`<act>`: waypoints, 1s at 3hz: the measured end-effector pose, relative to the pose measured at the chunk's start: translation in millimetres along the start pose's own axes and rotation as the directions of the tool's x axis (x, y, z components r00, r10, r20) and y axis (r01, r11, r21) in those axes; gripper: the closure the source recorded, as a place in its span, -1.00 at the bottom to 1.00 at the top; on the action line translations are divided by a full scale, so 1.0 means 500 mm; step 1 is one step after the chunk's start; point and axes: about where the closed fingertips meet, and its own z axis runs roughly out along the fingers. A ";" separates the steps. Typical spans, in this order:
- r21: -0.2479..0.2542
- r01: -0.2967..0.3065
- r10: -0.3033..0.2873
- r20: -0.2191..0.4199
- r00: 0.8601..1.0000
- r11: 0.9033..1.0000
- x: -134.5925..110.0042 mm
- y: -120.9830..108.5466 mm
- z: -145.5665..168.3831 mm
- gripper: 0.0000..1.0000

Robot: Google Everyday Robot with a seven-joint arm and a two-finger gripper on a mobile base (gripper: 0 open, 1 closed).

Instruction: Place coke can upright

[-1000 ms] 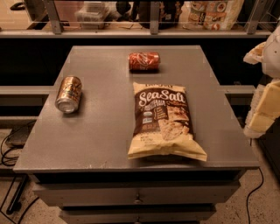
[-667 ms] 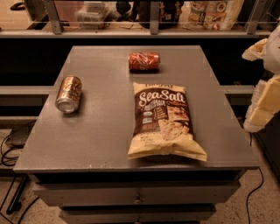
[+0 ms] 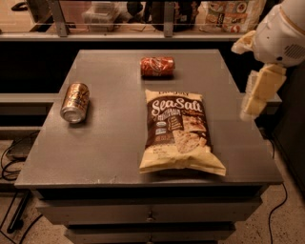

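Observation:
The coke can (image 3: pixel 157 66) is a small red can lying on its side near the far edge of the grey table (image 3: pixel 114 152), its length running left to right. My gripper (image 3: pixel 259 93) hangs at the right edge of the view, above the table's right side. It is well to the right of the coke can, nearer than it, and touches nothing.
A gold-orange can (image 3: pixel 75 102) lies on its side at the table's left. A Sea Salt chip bag (image 3: pixel 178 131) lies flat in the middle right, just in front of the coke can. A shelf with packages (image 3: pixel 228 14) runs behind the table.
My arm has come further into view from the right, and the gripper has moved left and farther back. The cans and the bag have not moved.

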 end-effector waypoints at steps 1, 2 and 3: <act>-0.008 0.087 -0.087 0.026 0.996 0.996 -0.074 -0.052 0.040 -1.00; -0.002 0.095 -0.095 0.031 0.995 0.995 -0.085 -0.057 0.042 -1.00; -0.030 0.107 -0.105 0.048 0.993 0.994 -0.101 -0.062 0.067 -1.00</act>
